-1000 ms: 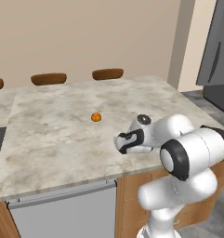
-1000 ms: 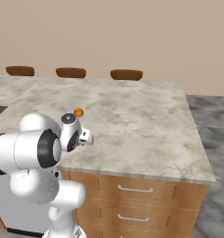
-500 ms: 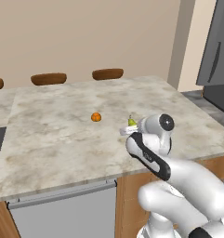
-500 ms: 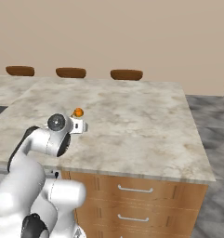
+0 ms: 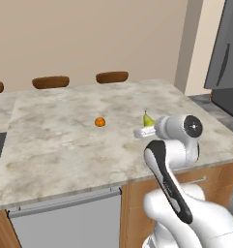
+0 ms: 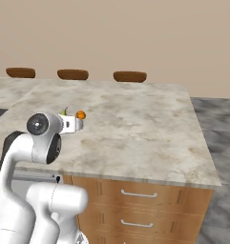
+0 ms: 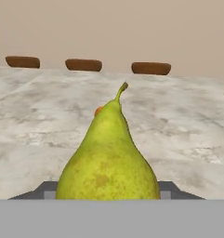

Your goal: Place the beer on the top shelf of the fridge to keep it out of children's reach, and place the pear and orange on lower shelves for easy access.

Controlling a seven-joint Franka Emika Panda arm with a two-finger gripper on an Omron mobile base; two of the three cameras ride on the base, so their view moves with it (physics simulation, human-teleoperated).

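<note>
The pear point(image 7: 108, 162) sits between the jaws of the end effector point(image 5: 143, 130), which is closed on the fat lower part of it. In the hand view the pear stands upright, stem up, right in front of the camera. In the left base view its green top pokes up just above the end effector, over the near right part of the table point(image 5: 65, 140). It looks to be held a little above the table, not resting on it.

The pear is likely light and firm. Its skin is smooth, so it could slip if the squeeze is too soft. Squeeze too hard and it could bruise. The best place to hold it is the wide round belly, which is where the jaws seem to be now. The thin top and stem would be a poor place to hold.

The orange point(image 5: 100, 122) lies on the table, farther off and to the left of the pear. In the hand view a small bit of it peeks out from behind the pear's neck. It is round and would roll easily if bumped.

The fridge point(image 5: 226, 63) stands far right, past the end of the table. The pear has to be carried there and set on one of the lower shelves.
</note>
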